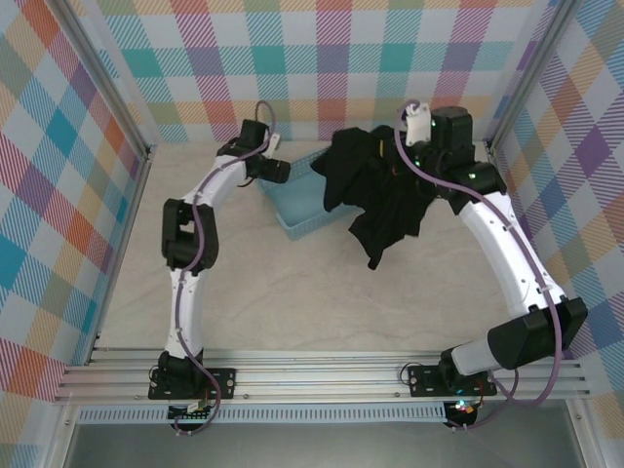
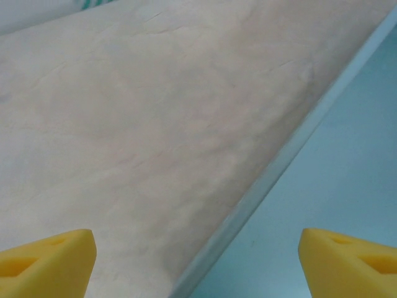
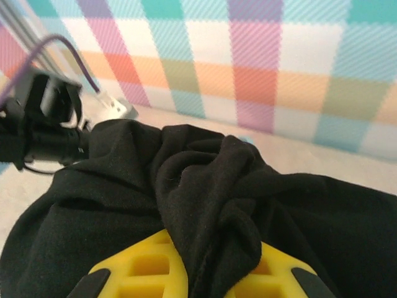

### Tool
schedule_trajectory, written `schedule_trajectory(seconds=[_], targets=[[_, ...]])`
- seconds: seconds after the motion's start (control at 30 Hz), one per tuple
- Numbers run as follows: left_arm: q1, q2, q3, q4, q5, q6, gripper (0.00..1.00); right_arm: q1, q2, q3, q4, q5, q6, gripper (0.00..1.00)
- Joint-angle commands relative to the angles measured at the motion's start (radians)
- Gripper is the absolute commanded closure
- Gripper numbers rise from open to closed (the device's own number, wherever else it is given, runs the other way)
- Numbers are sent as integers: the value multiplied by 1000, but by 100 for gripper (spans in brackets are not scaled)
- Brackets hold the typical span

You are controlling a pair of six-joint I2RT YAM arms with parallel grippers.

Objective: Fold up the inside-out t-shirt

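Smooth, pale bench (image 1: 322, 312). The yellow, wedge-shaped left fingers (image 2: 46, 261) stand wide apart and empty over the thin rim of the light blue plastic basket (image 1: 307, 226). The right fingers (image 3: 142, 270) pinch the soft, crumpled black t-shirt (image 1: 380, 195), bunched over the basket's right end.

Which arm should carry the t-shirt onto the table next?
Probably right: the right gripper is shut on the t-shirt bunched above the basket. The left gripper is open, empty, at the basket's rim.

White arms (image 1: 181, 314), black joints (image 1: 180, 234), purple cables (image 3: 59, 38), yellow fingers (image 2: 46, 261)
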Motion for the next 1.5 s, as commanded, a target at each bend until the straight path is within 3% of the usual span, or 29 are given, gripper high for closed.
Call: schedule_trajectory(seconds=[0.0,0.13,0.37,0.53,0.63,0.8,0.93,1.07,1.2,1.33,1.4,1.47], targets=[[-19,118,198,-178,-28,92,29,-23,-55,-50,-3,2,18,100],[-13,191,329,-238,-92,70,44,-30,-68,-93,-46,42,4,100],[90,83,169,-241,-143,9,66,-68,-104,-164,-62,129,-3,100],[195,-25,-11,-184,-216,18,70,-80,-79,-147,-56,150,-10,100],[265,-41,-20,-215,-264,36,74,-80,-54,-124,-46,128,-4,100],[364,-52,-4,-234,-435,118,79,-80,-15,-86,-49,113,-7,100],[457,-54,97,-264,-536,75,66,-80,39,-34,-62,95,-3,100],[480,-113,113,-260,-456,-14,46,-59,102,24,-25,24,42,100],[467,-206,23,-208,-306,-92,37,19,173,117,-23,22,35,100],[446,-378,-180,-99,-133,-185,32,63,218,167,-64,-39,14,100],[427,-490,-323,0,-34,-241,28,61,220,135,-70,-88,2,95],[399,-605,-477,123,84,-328,27,54,254,128,-135,-47,-3,91]])
